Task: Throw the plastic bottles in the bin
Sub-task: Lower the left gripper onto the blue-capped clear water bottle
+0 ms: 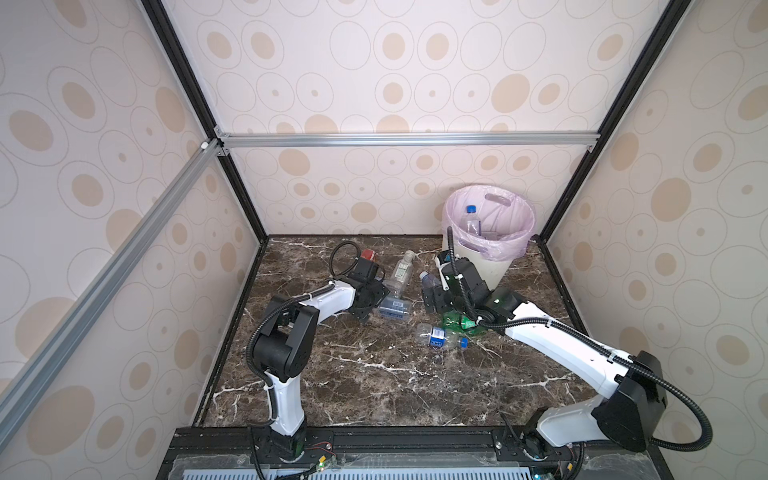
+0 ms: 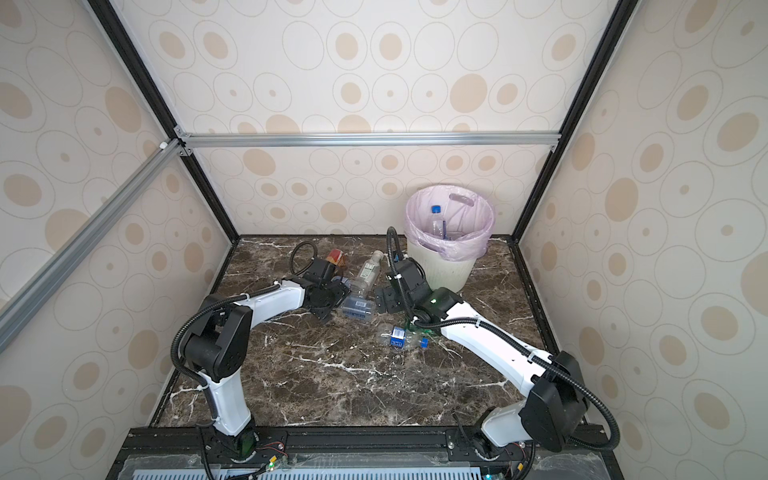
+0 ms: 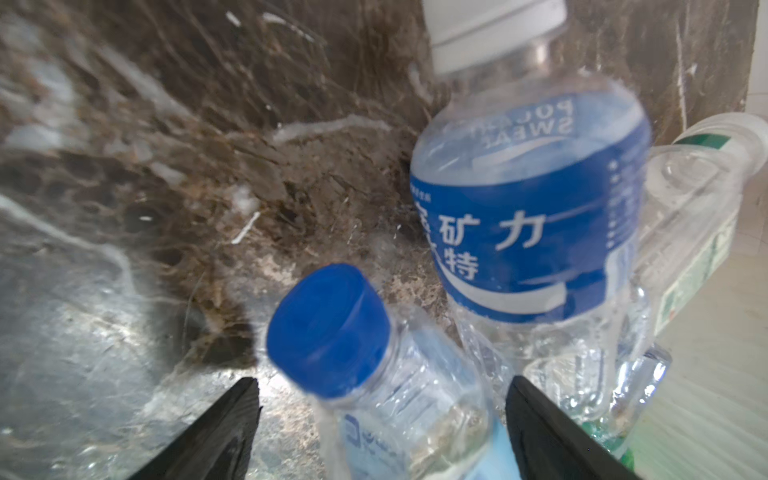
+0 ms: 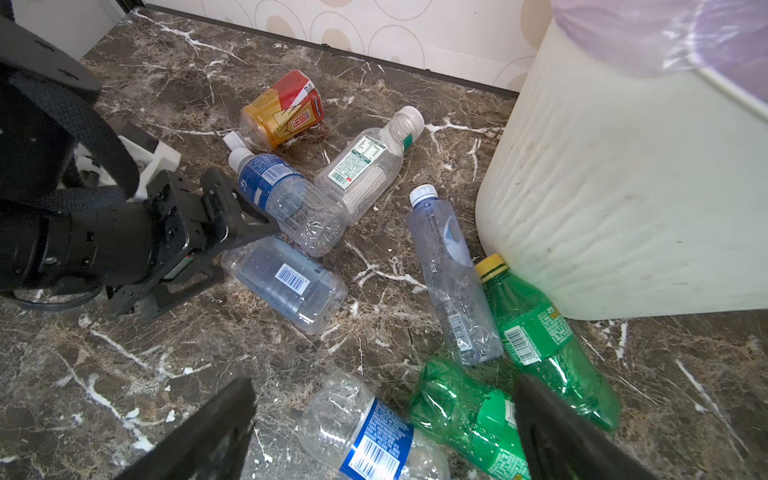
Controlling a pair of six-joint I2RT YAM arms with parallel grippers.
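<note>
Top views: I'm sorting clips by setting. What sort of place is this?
Probably a robot test cell, not a real room: silver aluminium frame bars border cream oval-patterned wall panels, and two white-and-black robot arms are mounted at the front edge of a brown marble-look tabletop.

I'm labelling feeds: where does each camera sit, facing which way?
Top views: high in front, looking down across the dark marble tabletop to the round cream-white ribbed bin; left arm and right arm show.
Left wrist: on the left arm, facing past its fingers at a blue-capped clear plastic bottle.
Right wrist: on the right arm, facing past its fingers at scattered bottles and the left gripper.
Shared: both wrist views show the white-capped, blue-labelled bottle.
</note>
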